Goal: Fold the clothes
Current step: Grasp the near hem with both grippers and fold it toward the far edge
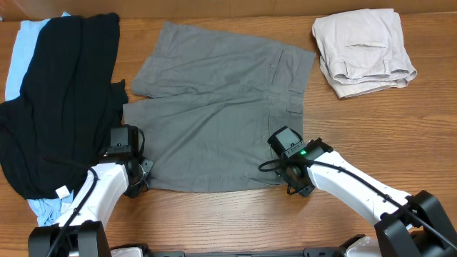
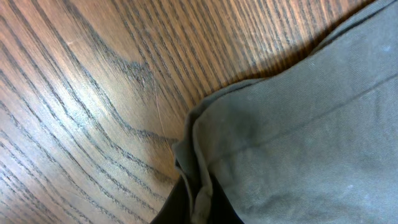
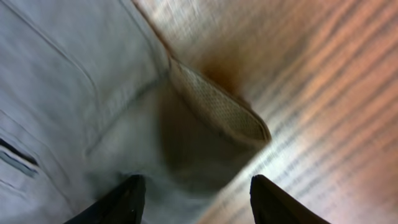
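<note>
The large grey-olive cotton shorts [image 1: 214,121] lie spread flat on the middle of the wooden tabletop [image 1: 235,221]; the left end effector [image 2: 198,210] pinches their near hem corner, the right end effector [image 3: 196,202] is spread over the waistband corner

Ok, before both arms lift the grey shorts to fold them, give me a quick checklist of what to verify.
1. Left gripper pinching a corner of the grey shorts: ok.
2. Right gripper shut on its corner: not ok, jaws open astride the cloth.
3. Number of layers caught on the left: cannot tell.
4. Beige shorts apart from the fold area: ok.
5. Black garment off the shorts' edge: cannot tell, they lie very close.
</note>
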